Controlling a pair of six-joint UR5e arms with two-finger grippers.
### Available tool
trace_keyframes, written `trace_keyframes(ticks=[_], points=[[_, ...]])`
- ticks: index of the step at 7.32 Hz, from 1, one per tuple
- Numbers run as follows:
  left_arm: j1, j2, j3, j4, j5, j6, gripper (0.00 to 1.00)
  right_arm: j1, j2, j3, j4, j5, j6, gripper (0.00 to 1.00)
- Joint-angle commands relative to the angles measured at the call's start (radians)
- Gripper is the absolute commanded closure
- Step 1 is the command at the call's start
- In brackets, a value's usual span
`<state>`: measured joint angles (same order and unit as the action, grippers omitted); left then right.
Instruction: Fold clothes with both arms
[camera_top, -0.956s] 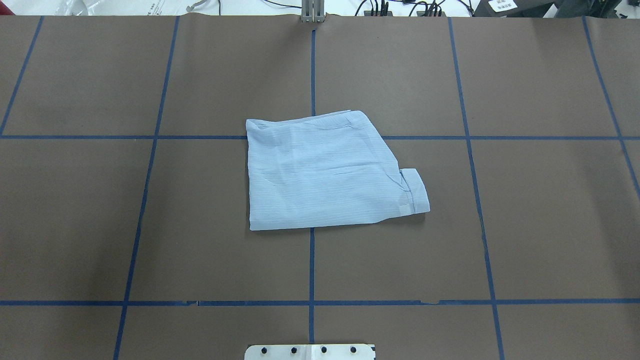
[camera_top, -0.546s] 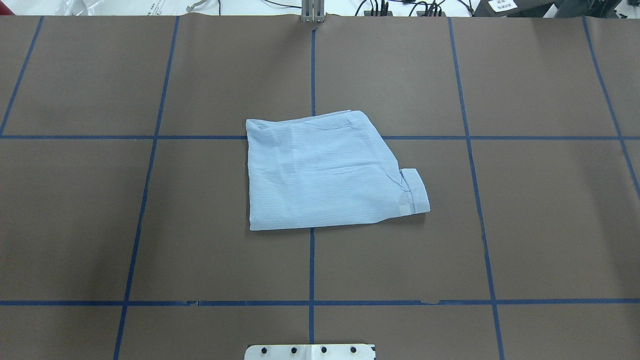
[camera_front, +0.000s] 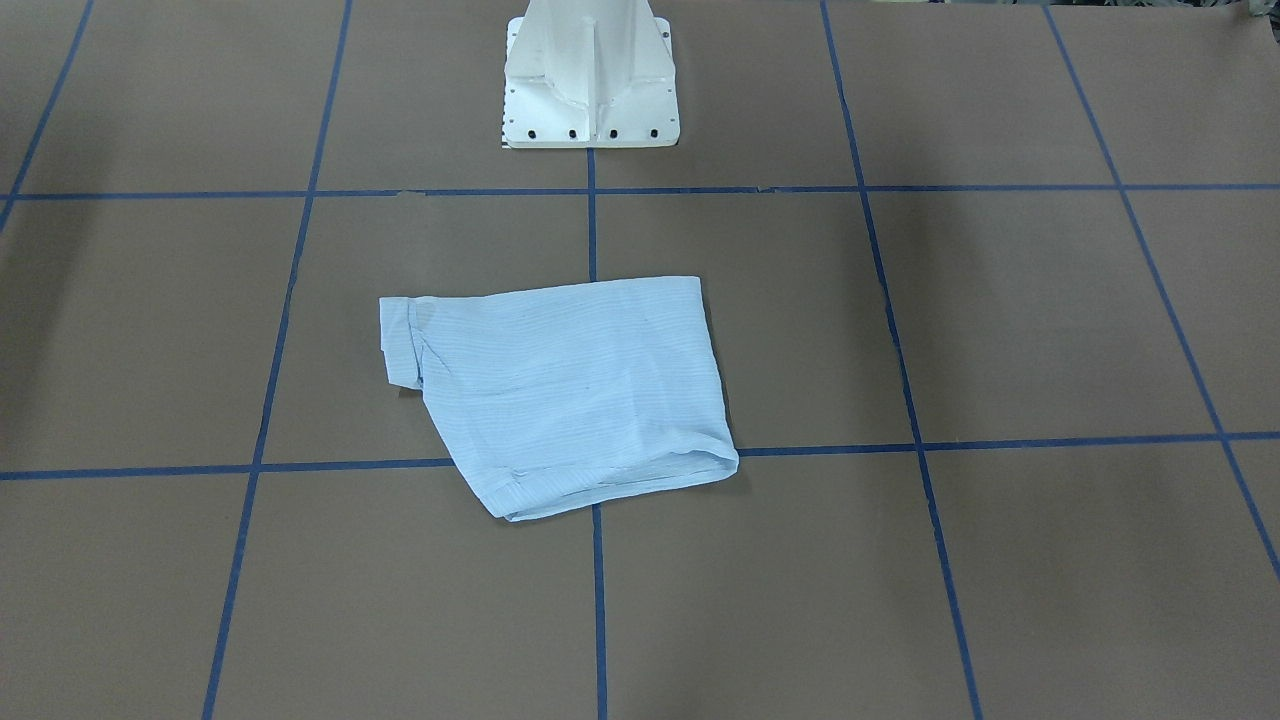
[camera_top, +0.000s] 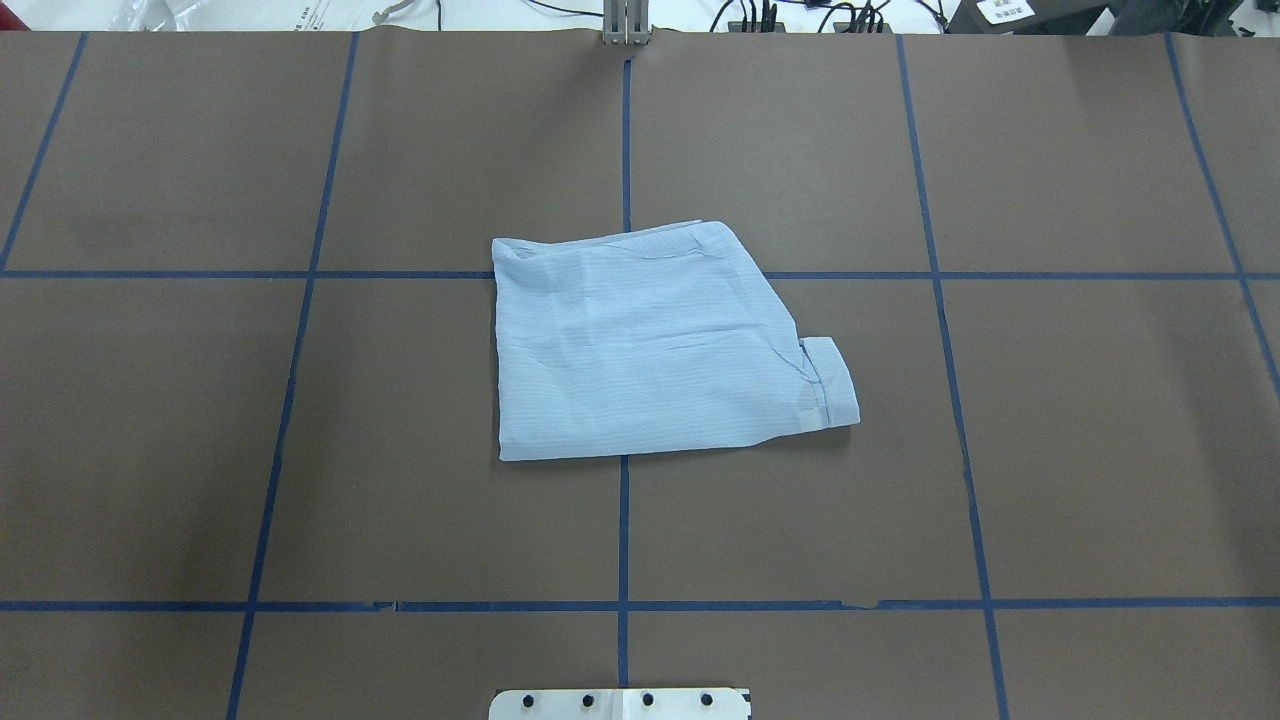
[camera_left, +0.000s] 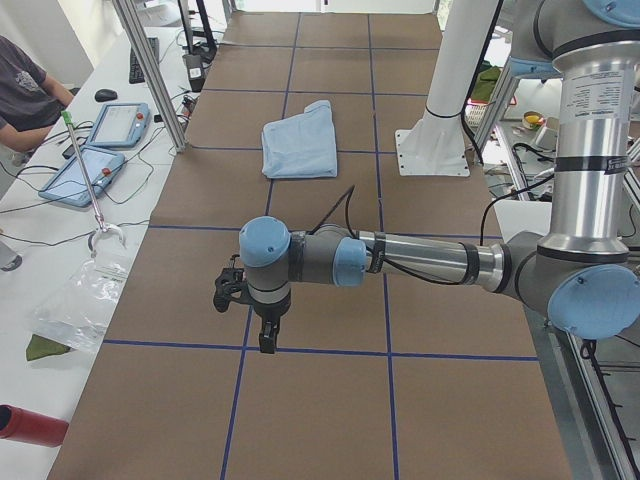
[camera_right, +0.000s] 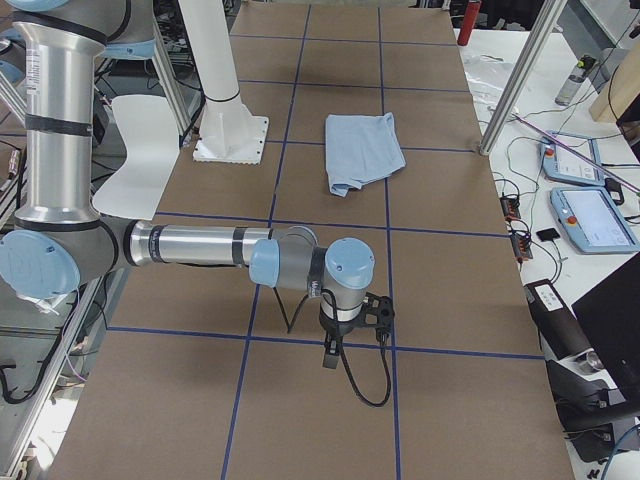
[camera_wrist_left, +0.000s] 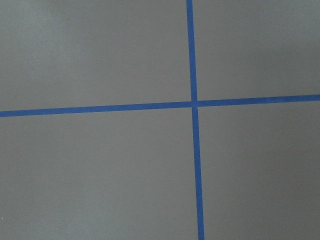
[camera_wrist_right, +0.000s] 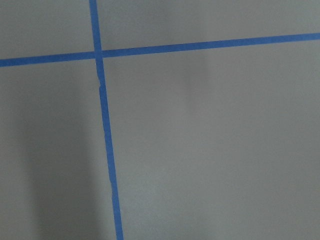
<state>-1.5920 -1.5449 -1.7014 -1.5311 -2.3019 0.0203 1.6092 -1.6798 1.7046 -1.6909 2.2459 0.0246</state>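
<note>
Here's the pale blue shirt (camera_top: 650, 350), folded into a compact packet and lying flat near the middle of the tabletop (camera_top: 1100, 450). It sits right over a crossing of the blue tape lines (camera_top: 623, 530), and nothing is touching it. One cuff (camera_top: 832, 385) pokes out of the packet on the robot's right side, at the corner nearer the robot. The far edge is a soft, rounded fold, and the fine stripes show across the top layer.

Just behind the shirt, on the robot's side, stands the white pedestal (camera_front: 590, 80), bolted down to the tabletop.

Out to the ends now. The left arm (camera_left: 420, 260) stretches out high over the tabletop's left end, well apart from the shirt. The left claw (camera_left: 266, 340) points down above a tape line. How wide it's set, I cannot tell from this side view, and its wrist camera shows only brown surface and a tape crossing.

It's the same on the other end. The right arm (camera_right: 200, 245) reaches out high, and the right claw (camera_right: 335, 350) hangs pointing down near a tape line, with a black cable (camera_right: 365, 385) looped beneath it. I cannot tell its opening either.

On the side bench past the far edge, two tablets (camera_left: 120, 125) lie beside a seated person (camera_left: 22, 90).
</note>
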Motion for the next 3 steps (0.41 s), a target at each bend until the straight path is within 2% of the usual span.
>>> trace_keyframes(ticks=[1,3], points=[[0.0,0.0,-0.001,0.0,-0.001,0.001,0.0,0.0,0.0,0.0,0.0,0.0,0.001,0.0],[0.0,0.002,-0.001,0.0,-0.001,0.004,0.0,0.0,0.0,0.0,0.0,0.001,0.001,0.0]])
